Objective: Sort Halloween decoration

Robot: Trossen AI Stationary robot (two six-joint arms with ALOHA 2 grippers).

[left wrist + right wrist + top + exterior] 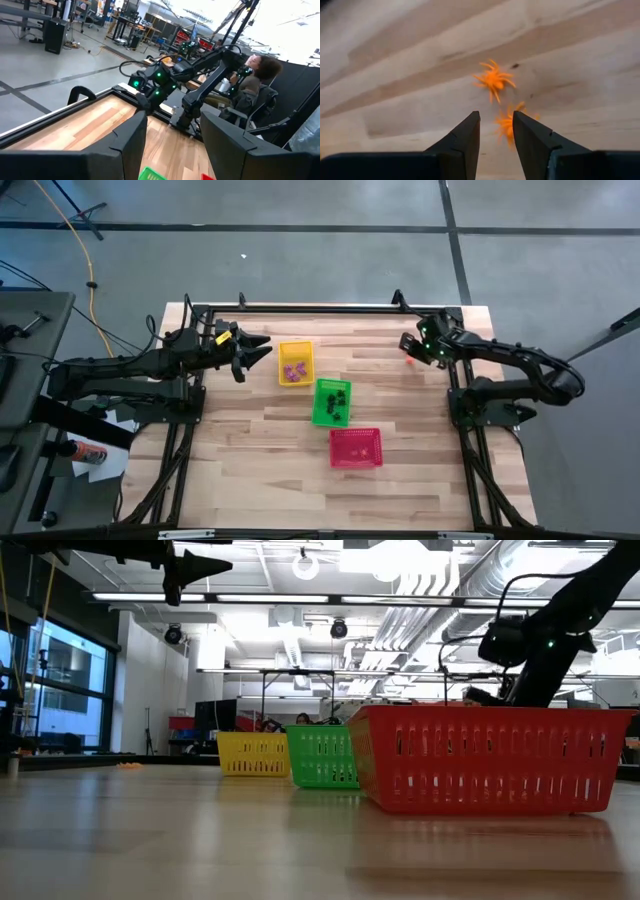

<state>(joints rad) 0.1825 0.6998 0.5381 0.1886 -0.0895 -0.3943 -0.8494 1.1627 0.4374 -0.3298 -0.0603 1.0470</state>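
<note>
Right wrist view: the right claw [496, 131] is held open over the table, gripping nothing. One orange spider [509, 125] is seen between its fingers, another orange spider [493, 79] just ahead. Purple and black trinkets are already sorted; the red basket [356, 448] looks unfilled.

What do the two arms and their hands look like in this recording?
Both arms are dark, jointed tubes ending in two flat, wedge-shaped black fingers. The left hand has a yellow tag just behind it on the wrist. The right hand shows small green lights at its wrist, and its fingers taper to narrow, squared-off tips.
</note>
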